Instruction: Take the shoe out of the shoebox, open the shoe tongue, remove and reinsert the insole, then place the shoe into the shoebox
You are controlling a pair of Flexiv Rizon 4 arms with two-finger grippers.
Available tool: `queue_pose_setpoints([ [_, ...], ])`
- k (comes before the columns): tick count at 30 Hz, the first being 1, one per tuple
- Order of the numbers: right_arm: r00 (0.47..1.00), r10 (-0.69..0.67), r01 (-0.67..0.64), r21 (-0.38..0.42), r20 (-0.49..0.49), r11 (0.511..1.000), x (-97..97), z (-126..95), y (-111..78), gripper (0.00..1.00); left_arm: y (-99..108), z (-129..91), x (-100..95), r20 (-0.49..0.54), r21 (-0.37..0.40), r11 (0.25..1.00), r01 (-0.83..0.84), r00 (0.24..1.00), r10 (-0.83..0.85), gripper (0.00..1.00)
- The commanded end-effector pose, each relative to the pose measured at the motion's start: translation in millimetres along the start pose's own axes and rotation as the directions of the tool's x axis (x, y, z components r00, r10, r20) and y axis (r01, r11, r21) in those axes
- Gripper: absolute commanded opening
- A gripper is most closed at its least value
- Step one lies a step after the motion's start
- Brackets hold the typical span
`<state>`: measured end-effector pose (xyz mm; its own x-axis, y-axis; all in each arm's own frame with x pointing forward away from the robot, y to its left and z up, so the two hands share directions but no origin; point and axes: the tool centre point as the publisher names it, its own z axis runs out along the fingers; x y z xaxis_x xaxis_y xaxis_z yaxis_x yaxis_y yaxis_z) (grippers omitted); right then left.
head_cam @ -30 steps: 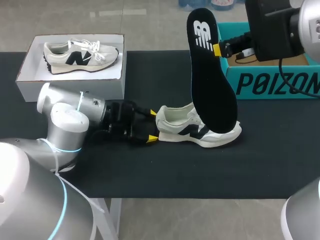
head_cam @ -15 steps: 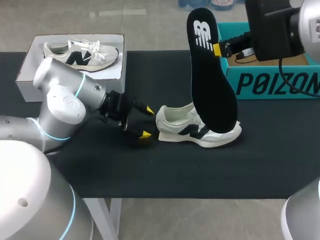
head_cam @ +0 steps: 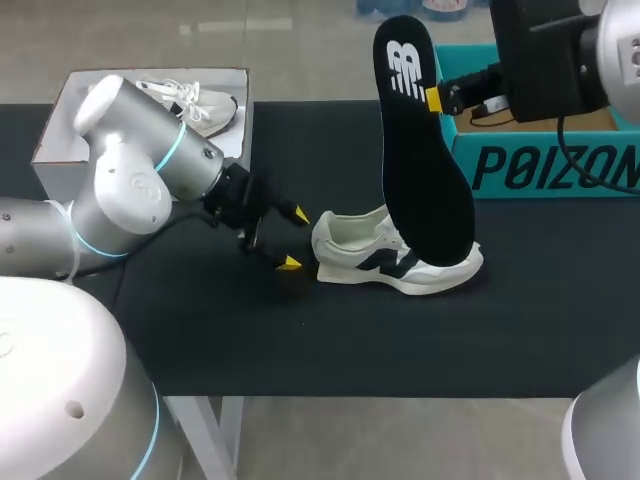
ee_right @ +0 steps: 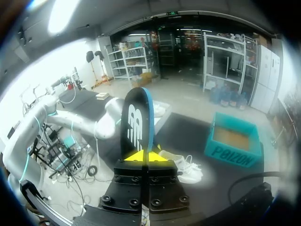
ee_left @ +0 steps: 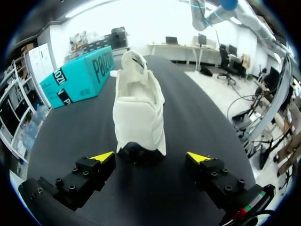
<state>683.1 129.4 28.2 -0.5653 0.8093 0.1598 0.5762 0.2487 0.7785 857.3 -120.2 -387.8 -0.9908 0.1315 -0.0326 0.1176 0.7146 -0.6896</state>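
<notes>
Insole (head_cam: 425, 150) looks thin, light, floppy; right gripper (head_cam: 436, 100) pinches its upper edge. Left gripper (head_cam: 294, 239) gapes wide, empty, beside shoe (head_cam: 395, 255), whose stiffer heel suits gripping.

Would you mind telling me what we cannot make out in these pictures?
- Head view: the left arm hides most of the second shoe in the white box.
- Head view: the insole covers much of the front of the shoe; the left wrist view sees it only from the heel end.
- Head view: the teal box is cut off by the edge, its inside partly hidden by the right arm.
</notes>
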Motion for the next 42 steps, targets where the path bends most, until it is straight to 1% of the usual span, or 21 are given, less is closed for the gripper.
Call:
queue_pose_setpoints([
  [1,1.000,0.001,-0.001,0.007,0.001,1.000,1.1,3,3.9,0.00,-8,-4,-0.1,-0.017,-0.121,0.993,-0.003,1.000,0.001,1.00],
  [6,1.000,0.001,-0.001,0.007,0.001,1.000,1.1,3,3.9,0.00,-12,-8,2.3,-0.029,-0.165,0.986,-0.016,1.000,0.011,1.00],
  [13,1.000,0.001,-0.001,0.007,0.001,1.000,1.1,3,3.9,0.00,-19,-20,5.7,-0.048,-0.250,0.967,-0.043,0.998,0.032,1.00],
  [15,1.000,0.001,-0.001,0.007,0.001,1.000,1.1,3,3.9,0.00,-22,-24,6.8,-0.050,-0.251,0.967,-0.045,0.998,0.033,1.00],
  [16,1.000,0.001,-0.001,0.007,0.001,1.000,1.1,3,3.9,0.00,-24,-27,6.7,-0.048,-0.269,0.962,-0.054,0.998,0.042,1.00],
  [19,1.000,0.001,-0.001,0.007,0.001,1.000,1.1,3,3.9,0.00,-29,-35,5.0,-0.043,-0.275,0.960,-0.058,0.998,0.048,1.00],
  [21,1.000,0.001,-0.001,0.007,0.001,1.000,1.1,3,3.9,0.00,-32,-39,4.9,-0.042,-0.293,0.954,-0.067,0.997,0.057,1.00],
  [28,1.000,0.001,-0.001,0.007,0.001,1.000,1.1,3,3.9,0.00,-41,-45,5.5,-0.058,-0.342,0.936,-0.085,0.996,0.069,1.00],
  [32,1.000,0.001,-0.001,0.007,0.001,1.000,1.1,3,3.9,0.00,-45,-46,4.5,-0.059,-0.349,0.933,-0.087,0.996,0.071,1.00],
  [35,1.000,0.001,-0.001,0.007,0.001,1.000,1.1,3,3.9,0.00,-48,-45,2.2,-0.022,-0.369,0.927,-0.069,0.998,0.065,1.00],
  [42,1.000,0.001,-0.001,0.007,0.001,1.000,1.1,3,3.9,0.00,-48,-45,2.2,-0.022,-0.369,0.927,-0.069,0.998,0.065,1.00],
])
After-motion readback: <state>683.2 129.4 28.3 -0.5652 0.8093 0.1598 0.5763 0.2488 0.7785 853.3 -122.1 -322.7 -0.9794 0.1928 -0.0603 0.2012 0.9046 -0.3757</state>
